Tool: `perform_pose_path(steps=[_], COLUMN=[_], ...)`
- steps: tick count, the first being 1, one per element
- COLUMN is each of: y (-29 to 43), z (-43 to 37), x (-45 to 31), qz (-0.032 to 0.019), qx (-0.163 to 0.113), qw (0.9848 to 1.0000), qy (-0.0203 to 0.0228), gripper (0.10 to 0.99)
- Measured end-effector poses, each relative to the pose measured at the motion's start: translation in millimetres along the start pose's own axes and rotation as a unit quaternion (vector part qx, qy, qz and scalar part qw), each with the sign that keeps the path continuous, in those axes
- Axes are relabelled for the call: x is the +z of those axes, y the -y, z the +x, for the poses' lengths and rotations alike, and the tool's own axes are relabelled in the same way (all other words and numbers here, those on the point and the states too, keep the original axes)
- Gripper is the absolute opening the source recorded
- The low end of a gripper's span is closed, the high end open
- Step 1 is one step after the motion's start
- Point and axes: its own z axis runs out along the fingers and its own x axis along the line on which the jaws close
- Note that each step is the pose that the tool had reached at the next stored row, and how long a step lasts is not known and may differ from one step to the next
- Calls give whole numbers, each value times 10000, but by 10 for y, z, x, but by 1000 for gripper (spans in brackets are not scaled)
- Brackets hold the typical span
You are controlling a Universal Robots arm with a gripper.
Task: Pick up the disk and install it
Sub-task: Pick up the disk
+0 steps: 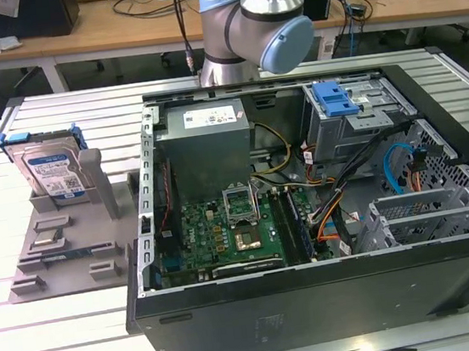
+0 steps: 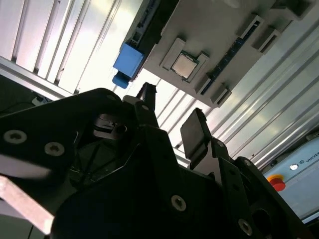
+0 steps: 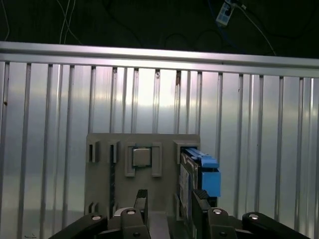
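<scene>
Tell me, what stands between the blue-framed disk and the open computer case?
In the exterior view, a grey upright post of the holder tray stands between the disk and the computer case, close beside the disk.

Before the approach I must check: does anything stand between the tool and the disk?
Nothing visible does. In the first wrist view the open tool faces the grey holder, where the disk stands uncovered.
</scene>
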Motion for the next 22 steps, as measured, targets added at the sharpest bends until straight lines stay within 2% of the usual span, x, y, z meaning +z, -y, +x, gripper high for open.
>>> perform_pose_path(steps=[1, 6, 10, 13, 22], y=[7, 21, 35, 79, 125], z=[-47, -153, -243, -325, -424], x=[3, 37, 136, 219, 351], qz=[0, 0, 0, -3, -5], qx=[0, 0, -2, -2, -2], qw=[10000, 10000, 10000, 10000, 10000], qy=[0, 0, 0, 0, 0], gripper=[482, 482, 482, 482, 482])
